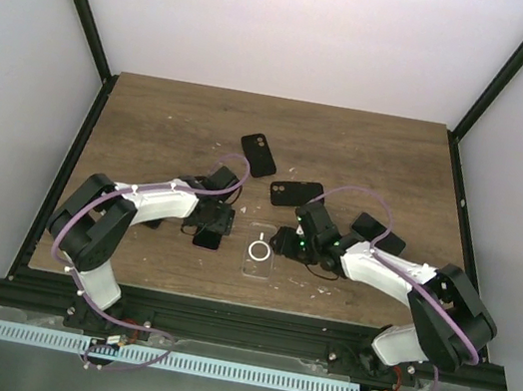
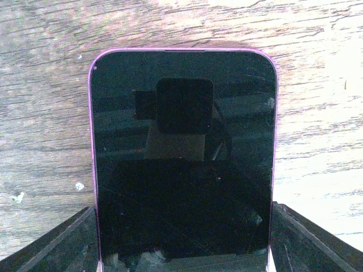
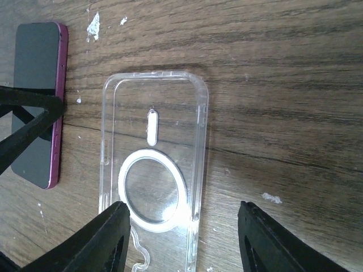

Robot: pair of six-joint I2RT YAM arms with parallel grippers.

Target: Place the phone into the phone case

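The phone (image 2: pixel 181 170) is a black slab with a glossy screen and a purple rim, lying flat on the wooden table (image 1: pixel 174 119). It also shows in the top view (image 1: pixel 209 238) and at the left of the right wrist view (image 3: pixel 37 102). My left gripper (image 2: pixel 181 211) has one finger against each long edge of the phone, shut on it (image 1: pixel 208 222). The phone case (image 3: pixel 153 141), clear with a white ring and a short white line, lies just right of the phone (image 1: pixel 260 252). My right gripper (image 3: pixel 182 209) is part open at the case's right edge.
Three black covers lie on the table: one far centre (image 1: pixel 259 155), one behind the case (image 1: pixel 295 193), one behind the right arm (image 1: pixel 378 233). White specks (image 3: pixel 93 25) dot the wood. Black frame rails (image 1: pixel 76 153) border the table's sides.
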